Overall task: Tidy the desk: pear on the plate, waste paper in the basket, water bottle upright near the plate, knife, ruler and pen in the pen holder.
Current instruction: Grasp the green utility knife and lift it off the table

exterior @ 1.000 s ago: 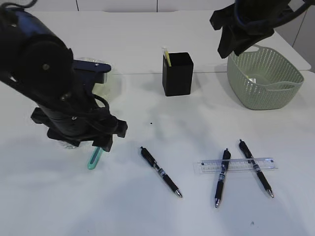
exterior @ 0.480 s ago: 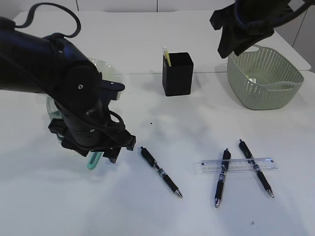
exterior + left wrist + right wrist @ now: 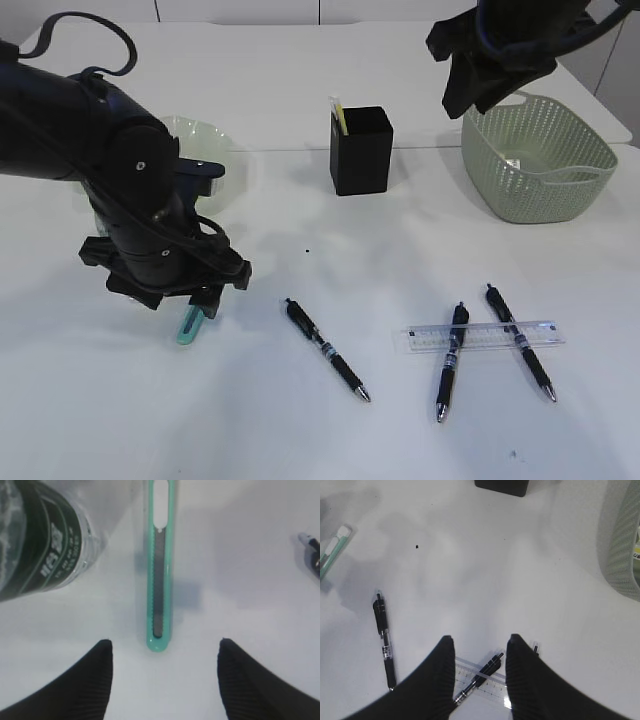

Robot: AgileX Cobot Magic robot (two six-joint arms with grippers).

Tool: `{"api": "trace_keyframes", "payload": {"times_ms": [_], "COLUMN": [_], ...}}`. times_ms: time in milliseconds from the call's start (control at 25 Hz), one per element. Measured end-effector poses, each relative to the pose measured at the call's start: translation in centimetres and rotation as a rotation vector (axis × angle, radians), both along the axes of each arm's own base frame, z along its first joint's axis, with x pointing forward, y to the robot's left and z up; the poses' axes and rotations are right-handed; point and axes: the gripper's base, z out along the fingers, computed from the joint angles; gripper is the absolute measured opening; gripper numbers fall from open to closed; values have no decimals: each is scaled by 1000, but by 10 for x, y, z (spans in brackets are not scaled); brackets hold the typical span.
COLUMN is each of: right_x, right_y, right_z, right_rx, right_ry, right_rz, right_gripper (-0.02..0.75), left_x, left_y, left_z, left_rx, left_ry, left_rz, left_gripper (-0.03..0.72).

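Left gripper [image 3: 162,652]: jaws wide apart, nothing between them, hovering over the near end of the knife [image 3: 160,575], a teal-cased cutter lying flat on the desk [image 3: 300,440] toward its left front area. Water bottle [image 3: 37,540] stands just beside the knife on its left side.

Step in hand, as I judge it: pick up the knife. To do it well, keep the jaws centred across the narrow case, lower straight until the tips almost meet the desk, close across the width, and stay clear of the bottle.

Right gripper [image 3: 479,647]: jaws partly open, empty, held high over open desk, to the left and in front of the basket [image 3: 540,160] near the back right corner.

Pen holder [image 3: 361,150] at back centre. Ruler [image 3: 478,336] with pens crossed over it lies front right.
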Motion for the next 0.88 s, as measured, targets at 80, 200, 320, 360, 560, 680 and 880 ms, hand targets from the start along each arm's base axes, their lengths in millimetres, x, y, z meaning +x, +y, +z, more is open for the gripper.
{"api": "trace_keyframes", "payload": {"times_ms": [80,200,320,360,560,680,880], "right_x": [0,0,0,0,0,0,0], "right_y": [0,0,0,0,0,0,0], "right_z": [0,0,0,0,0,0,0], "right_rx": [0,0,0,0,0,1,1], "right_ry": [0,0,0,0,0,-1,-1], "right_rz": [0,0,0,0,0,-2,-2], "right_gripper": [259,259,259,259,259,259,259], "left_x": [0,1,2,3,4,5,5], "left_y": [0,-1,-3,-3,-4,-4,-5], "left_z": [0,0,-2,-3,-12,-19,-22], "left_rx": [2,-2,-10,-11,-7,3,7], "left_ry": [-2,-10,-18,-18,-9,6,8], "left_rz": [-20,-33,-40,-41,-46,-48,-62], "left_gripper": [467,467,467,467,467,467,466]}}
